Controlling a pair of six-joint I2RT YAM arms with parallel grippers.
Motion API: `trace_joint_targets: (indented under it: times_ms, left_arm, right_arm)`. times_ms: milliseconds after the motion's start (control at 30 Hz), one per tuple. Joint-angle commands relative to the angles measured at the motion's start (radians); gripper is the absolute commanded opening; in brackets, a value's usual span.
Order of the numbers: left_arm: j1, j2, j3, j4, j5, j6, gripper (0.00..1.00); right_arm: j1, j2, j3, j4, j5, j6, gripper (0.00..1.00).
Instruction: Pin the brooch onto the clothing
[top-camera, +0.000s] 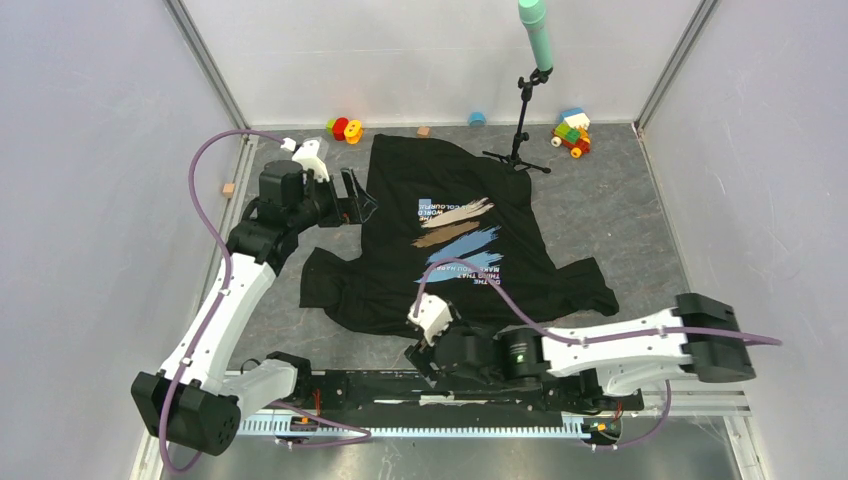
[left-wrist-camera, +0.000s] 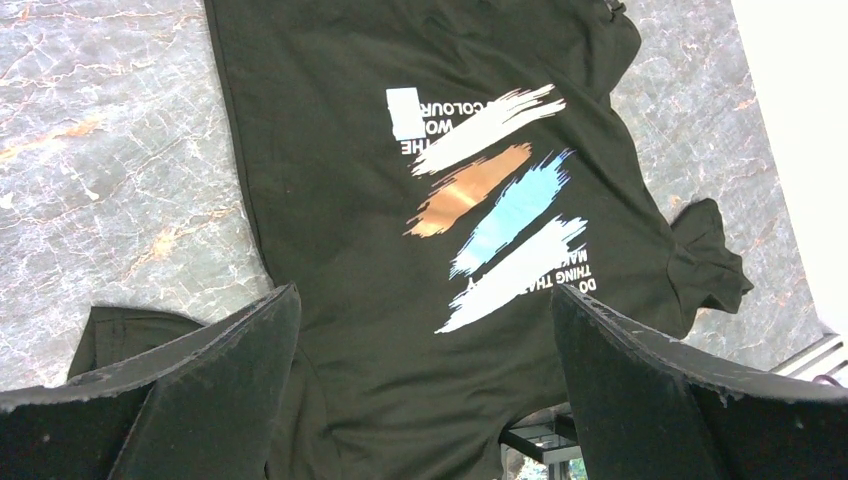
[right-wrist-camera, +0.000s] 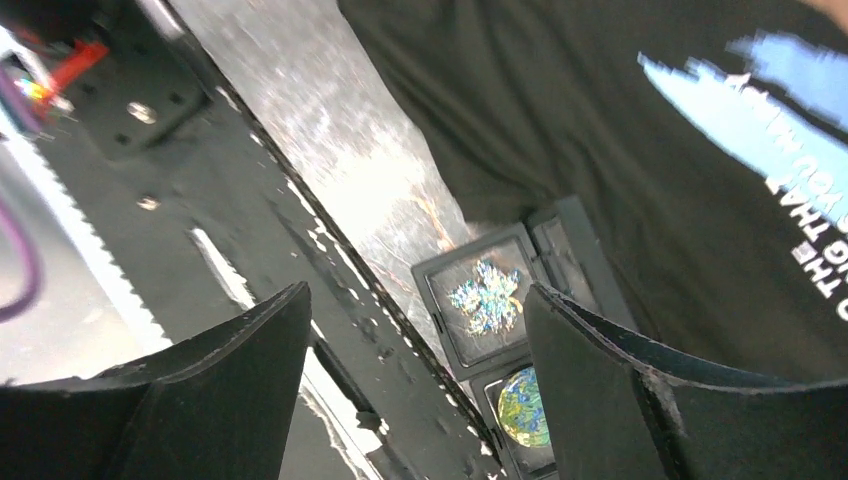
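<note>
The black T-shirt (top-camera: 450, 240) lies spread on the grey table, its blue, tan and white brush-stroke print and white lettering facing up. It also shows in the left wrist view (left-wrist-camera: 400, 300) and the right wrist view (right-wrist-camera: 600, 150). My left gripper (top-camera: 358, 198) is open and empty above the shirt's left edge (left-wrist-camera: 425, 290). My right gripper (top-camera: 418, 358) is open and empty at the shirt's near edge (right-wrist-camera: 417, 290). Below it a dark compartment tray (right-wrist-camera: 570, 225) holds a glittery leaf-shaped brooch (right-wrist-camera: 485, 297) and a round green-blue brooch (right-wrist-camera: 525, 405).
A microphone stand (top-camera: 528, 100) rests at the back, its feet touching the shirt's far edge. Toys lie along the back wall: a red and yellow one (top-camera: 345, 128), a blue cap (top-camera: 477, 119), a coloured block toy (top-camera: 572, 132). A black rail (top-camera: 350, 385) runs along the near edge.
</note>
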Motion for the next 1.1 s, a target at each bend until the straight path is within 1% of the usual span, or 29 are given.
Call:
trace_joint_targets:
  times_ms: [0,67,133,233,400,567,1067]
  left_arm:
    - [0.000,-0.005,0.002,0.000,0.027,0.046,1.00]
    - [0.000,-0.005,0.002,0.000,0.039,0.042,1.00]
    - [0.000,-0.010,0.003,0.001,0.046,0.041,1.00]
    - [0.000,-0.023,-0.005,0.001,0.036,0.042,1.00]
    - [0.000,-0.018,-0.012,0.005,0.052,0.034,1.00]
    - [0.000,-0.016,-0.015,0.007,0.058,0.028,1.00]
    - [0.000,-0.009,-0.019,0.013,0.071,0.022,1.00]
  right_arm:
    - [0.014,0.118,0.041,0.021,0.096,0.099,0.82]
    - [0.013,0.184,0.058,0.028,0.083,0.103,0.81]
    - [0.009,0.236,0.091,-0.021,0.113,0.120,0.80]
    - [-0.039,0.270,0.085,-0.050,0.084,0.139,0.81]
    - [-0.098,0.273,0.027,0.019,-0.005,0.128,0.81]
    - [-0.131,0.284,-0.023,0.138,-0.106,0.152,0.80]
    - [-0.122,0.340,0.003,0.041,-0.052,0.193,0.77]
